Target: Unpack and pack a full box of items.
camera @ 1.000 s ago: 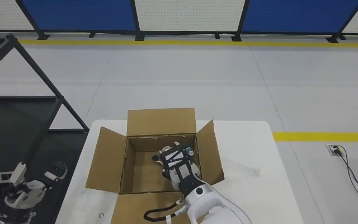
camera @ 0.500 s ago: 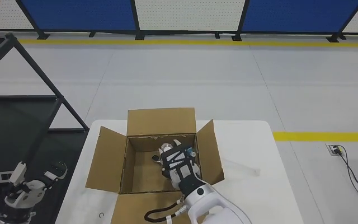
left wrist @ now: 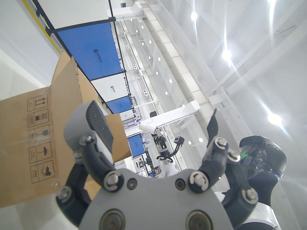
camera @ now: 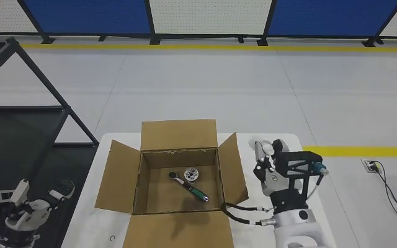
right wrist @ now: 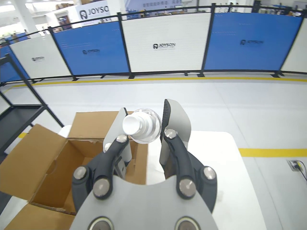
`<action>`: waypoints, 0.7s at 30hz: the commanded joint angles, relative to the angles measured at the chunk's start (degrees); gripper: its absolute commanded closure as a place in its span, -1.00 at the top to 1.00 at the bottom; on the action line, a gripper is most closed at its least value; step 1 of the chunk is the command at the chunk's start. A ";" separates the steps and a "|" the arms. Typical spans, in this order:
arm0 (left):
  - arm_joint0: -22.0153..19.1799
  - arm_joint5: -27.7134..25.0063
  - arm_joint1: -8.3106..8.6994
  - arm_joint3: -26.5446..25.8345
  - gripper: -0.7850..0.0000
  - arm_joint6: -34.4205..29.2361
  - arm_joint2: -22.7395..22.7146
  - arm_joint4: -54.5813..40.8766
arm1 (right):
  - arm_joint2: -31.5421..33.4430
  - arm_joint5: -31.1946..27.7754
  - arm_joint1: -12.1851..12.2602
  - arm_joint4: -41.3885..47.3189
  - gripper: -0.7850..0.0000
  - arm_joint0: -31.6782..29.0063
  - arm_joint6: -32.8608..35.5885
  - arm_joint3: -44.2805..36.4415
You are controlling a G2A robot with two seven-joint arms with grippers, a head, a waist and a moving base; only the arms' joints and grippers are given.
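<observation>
Clear bottle point(right wrist: 141, 126) clamped in right end effector point(right wrist: 145, 108); beside cardboard box point(camera: 178, 134) | left end effector point(left wrist: 154, 112) spread wide, empty

I work in a big factory hall, in a fenced robot cell. Blue and white panels point(camera: 87, 15) wall off my patch of smooth pale floor point(camera: 248, 87), and a yellow line point(camera: 186, 46) runs along them. Rows of lamps point(left wrist: 226, 54) stud the high ceiling, and another robot point(left wrist: 165, 153) stands far off.
</observation>
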 commanded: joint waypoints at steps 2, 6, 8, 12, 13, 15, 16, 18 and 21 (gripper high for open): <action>0.00 0.00 0.00 0.00 1.00 -0.01 0.00 0.00 | 5.40 0.08 0.26 1.03 -1.00 -2.64 0.41 0.00; 0.00 0.00 0.00 0.00 1.00 -0.01 0.00 0.00 | 12.65 -0.95 0.63 4.20 -1.00 -6.74 1.22 0.00; 0.00 0.00 0.00 0.00 1.00 -0.01 0.00 0.00 | 16.48 -2.03 0.84 6.04 -1.00 -9.09 2.20 0.00; 0.00 0.00 0.00 0.00 1.00 -0.01 0.00 0.00 | 23.26 -4.71 1.21 10.98 -1.00 -13.24 5.18 0.00; 0.00 0.00 0.00 0.00 1.00 -0.01 0.00 0.00 | 24.56 -5.73 1.31 12.16 -1.00 -14.16 6.42 0.00; 0.00 0.00 0.00 0.00 1.00 -0.01 0.00 0.00 | 27.02 -7.52 1.51 14.33 -1.00 -15.61 9.18 0.00; 0.00 0.00 0.00 0.00 1.00 -0.01 0.00 0.00 | 28.15 -7.87 1.58 15.54 -1.00 -16.04 10.12 0.00; 0.00 0.00 0.00 0.00 1.00 -0.01 0.00 0.00 | 30.00 -8.50 1.69 18.32 -1.00 -16.80 11.69 0.00; 0.00 0.00 0.00 0.00 1.00 -0.01 0.00 0.00 | 32.10 -9.65 1.89 21.24 -1.00 -18.03 13.66 0.00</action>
